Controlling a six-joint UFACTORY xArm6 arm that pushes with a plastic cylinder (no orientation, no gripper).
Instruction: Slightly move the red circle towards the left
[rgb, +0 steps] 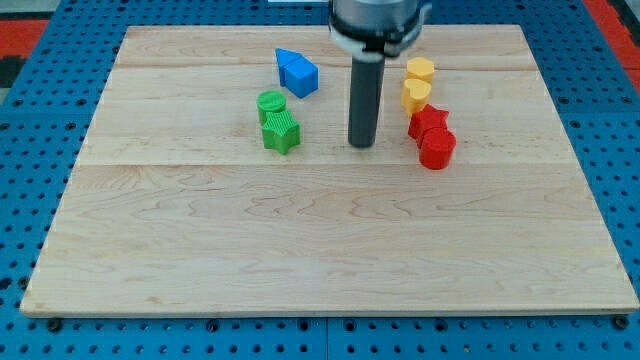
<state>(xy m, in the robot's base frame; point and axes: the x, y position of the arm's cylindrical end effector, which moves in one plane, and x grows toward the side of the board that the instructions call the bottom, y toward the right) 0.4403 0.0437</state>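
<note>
Table (330, 250) holds our red circle (437, 150) at the view's right, touching a red star (429, 121). Our tip (361, 144) rests apart, to its left. We carry a rod-like end effector, and nothing is grasped.

green blocks (277, 121), blue blocks (297, 72), yellow blocks (418, 83)

Robotics lab bench: pale wooden board (330, 250) on blue perforated mounting plate (40, 335), dark rod of robot arm (363, 100) above, small coloured test blocks.
</note>
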